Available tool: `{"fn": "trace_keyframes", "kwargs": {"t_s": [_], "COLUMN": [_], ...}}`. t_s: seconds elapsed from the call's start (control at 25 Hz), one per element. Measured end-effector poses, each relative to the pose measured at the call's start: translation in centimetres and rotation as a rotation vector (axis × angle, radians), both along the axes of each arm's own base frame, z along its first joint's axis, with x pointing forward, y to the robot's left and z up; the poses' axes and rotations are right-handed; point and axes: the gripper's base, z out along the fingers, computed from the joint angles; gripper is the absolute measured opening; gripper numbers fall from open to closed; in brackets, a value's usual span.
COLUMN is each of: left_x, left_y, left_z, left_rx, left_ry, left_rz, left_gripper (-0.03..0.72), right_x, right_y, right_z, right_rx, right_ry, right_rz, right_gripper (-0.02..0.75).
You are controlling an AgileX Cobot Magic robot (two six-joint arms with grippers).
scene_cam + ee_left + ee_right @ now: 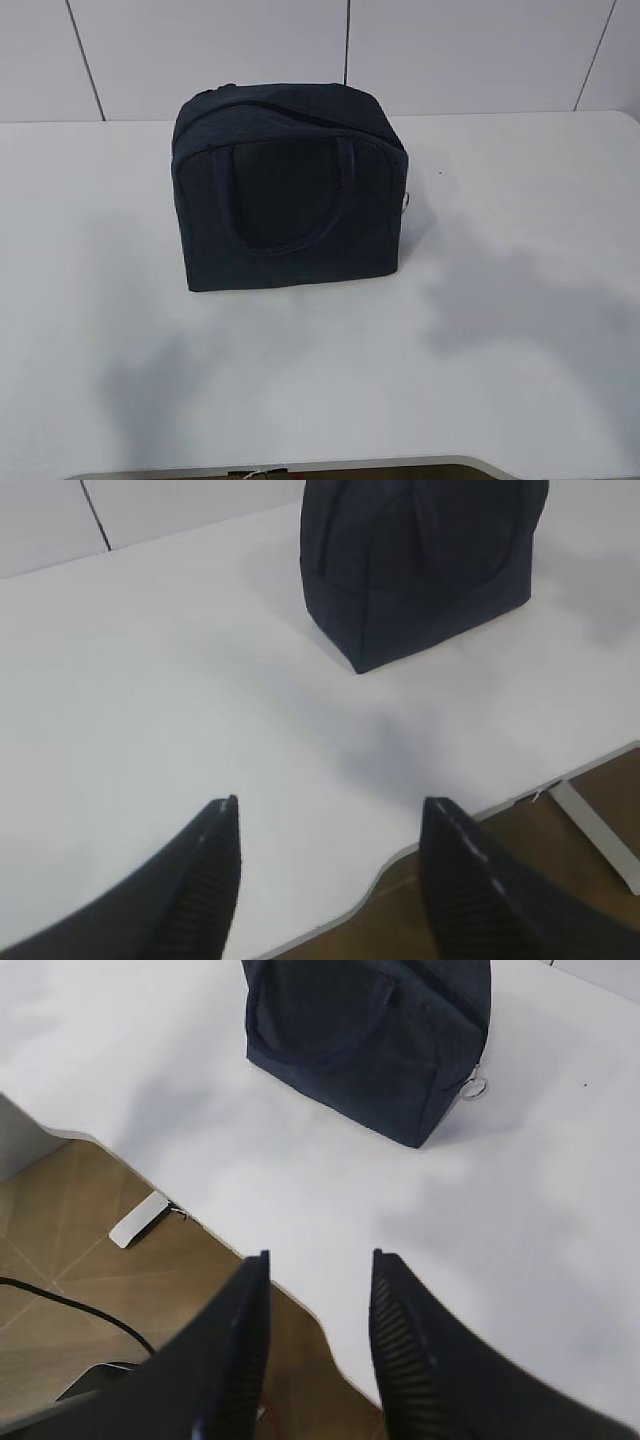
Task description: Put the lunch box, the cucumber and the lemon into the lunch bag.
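Presently listed: one lunch bag (290, 190), dark navy, standing upright on the white tabletop (520, 200), centre-far, zip apparently closed, silver ring pull (475, 1087) at its right end. Lunch box, cucumber and lemon: not in view. Left pincer (330, 825): jaws apart, empty, poised above the near tabletop edge. Right pincer (318, 1270): jaws narrower, empty, likewise near. Step judged: nothing yet packed. Next move probably called for unzipping the bag, then locating the items.
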Motion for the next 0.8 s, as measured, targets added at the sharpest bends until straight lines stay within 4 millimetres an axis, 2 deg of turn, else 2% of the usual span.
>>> {"fn": "trace_keyframes", "kwargs": {"t_s": [0.24, 0.56, 0.68, 0.8], "left_x": [-1.7, -1.0, -0.4, -0.1], "left_y": [0.3, 0.1, -0.1, -0.2], "left_z": [-1.3, -3.1, -4.4, -4.6], "left_rx": [-0.006, 0.01, 0.016, 0.008], "left_ry": [-0.02, 0.068, 0.116, 0.107], "left_rz": [-0.01, -0.016, -0.019, -0.016], "left_gripper": [0.414, 0.413, 0.413, 0.413], "right_x": [-2.4, -5.5, -7.0, -8.4], "right_y": [-0.1, -0.2, -0.3, -0.9], "right_z": [-1.7, -4.1, -4.4, -4.7], "right_rx": [0.029, 0.066, 0.078, 0.063], "right_ry": [-0.002, -0.028, -0.069, -0.115], "right_rz": [-0.024, -0.051, -0.07, -0.126], "right_gripper": [0.284, 0.284, 0.284, 0.284]}}
